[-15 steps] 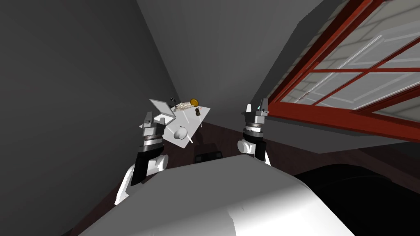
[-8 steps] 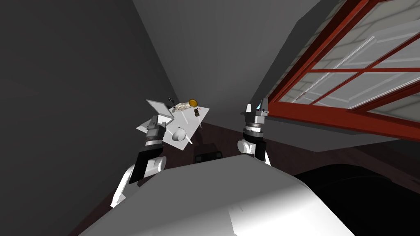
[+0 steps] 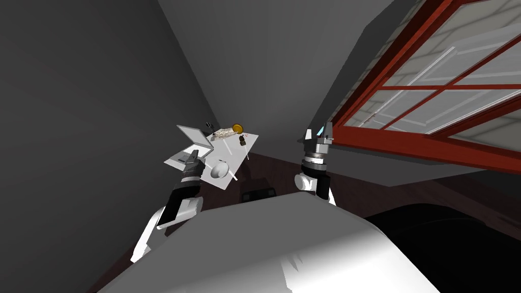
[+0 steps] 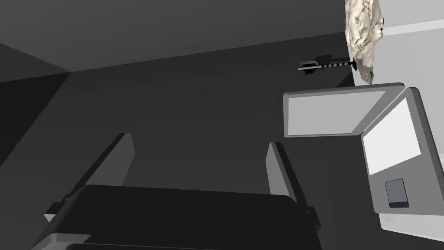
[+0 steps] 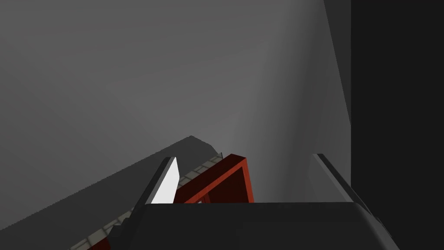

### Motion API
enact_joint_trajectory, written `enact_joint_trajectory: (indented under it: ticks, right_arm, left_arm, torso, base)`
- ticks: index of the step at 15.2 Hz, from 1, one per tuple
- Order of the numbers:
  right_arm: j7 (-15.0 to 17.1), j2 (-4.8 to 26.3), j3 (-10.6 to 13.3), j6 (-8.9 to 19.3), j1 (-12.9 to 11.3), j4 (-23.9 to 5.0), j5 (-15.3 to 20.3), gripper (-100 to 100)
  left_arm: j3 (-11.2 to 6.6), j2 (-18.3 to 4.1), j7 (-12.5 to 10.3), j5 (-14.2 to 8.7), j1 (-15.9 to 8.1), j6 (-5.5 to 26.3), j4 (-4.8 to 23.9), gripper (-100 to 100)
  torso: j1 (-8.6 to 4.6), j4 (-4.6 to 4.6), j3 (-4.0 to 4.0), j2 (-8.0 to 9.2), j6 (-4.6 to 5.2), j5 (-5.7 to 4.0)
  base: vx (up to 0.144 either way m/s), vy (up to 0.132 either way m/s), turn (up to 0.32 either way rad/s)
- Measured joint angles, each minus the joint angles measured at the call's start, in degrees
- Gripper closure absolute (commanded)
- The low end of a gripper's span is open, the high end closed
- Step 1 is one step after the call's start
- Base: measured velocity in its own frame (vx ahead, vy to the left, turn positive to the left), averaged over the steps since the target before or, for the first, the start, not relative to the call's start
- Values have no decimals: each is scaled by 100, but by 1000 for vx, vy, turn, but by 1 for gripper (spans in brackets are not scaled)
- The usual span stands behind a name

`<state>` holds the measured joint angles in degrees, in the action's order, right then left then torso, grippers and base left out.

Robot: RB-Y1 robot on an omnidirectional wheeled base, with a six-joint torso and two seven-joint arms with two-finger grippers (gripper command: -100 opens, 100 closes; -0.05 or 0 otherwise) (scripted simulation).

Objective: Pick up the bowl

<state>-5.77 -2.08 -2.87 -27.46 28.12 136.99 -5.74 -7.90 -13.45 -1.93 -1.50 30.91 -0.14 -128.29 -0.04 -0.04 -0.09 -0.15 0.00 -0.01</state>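
Note:
The white bowl [image 3: 220, 169] sits near the front edge of a small white table [image 3: 230, 150]. In the head view my left gripper [image 3: 195, 155] hovers at the table's left part, just left of the bowl and in front of an open grey laptop [image 3: 195, 138]. The left wrist view has its fingers [image 4: 279, 173] wide apart with nothing between them [image 4: 197, 169], and the laptop [image 4: 392, 145] off to one side. My right gripper [image 3: 318, 133] is raised near the red window frame, away from the table, open and empty [image 5: 247, 178].
Behind the bowl on the table lie a crumpled beige object [image 3: 224, 133], an orange round thing [image 3: 237, 127] and a small dark item [image 3: 242, 141]. A thin black stick [image 4: 327, 65] lies beyond the laptop. Grey walls close in behind the table, and a red-framed window [image 3: 432, 101] stands at the right.
My left arm has drawn back a little toward my body, coming in beside the bowl by the laptop. Its fingers stayed open. The right arm has not moved.

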Motion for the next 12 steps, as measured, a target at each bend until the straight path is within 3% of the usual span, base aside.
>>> enact_joint_trajectory:
  ticks: [6,12]
  right_arm:
    - [0,0,0,0,0,0,0,0]
    - [0,0,0,0,0,0,0,0]
  left_arm:
    - [-220,-149,-22,-198,92,666,164,-100]
    - [-307,-82,60,-275,163,1277,375,-100]
  torso:
    - [-1,-1,-1,-2,-1,0]
    - [-1,0,0,1,0,0]
  base:
    - [37,-13,-47]
    - [38,-11,-35]
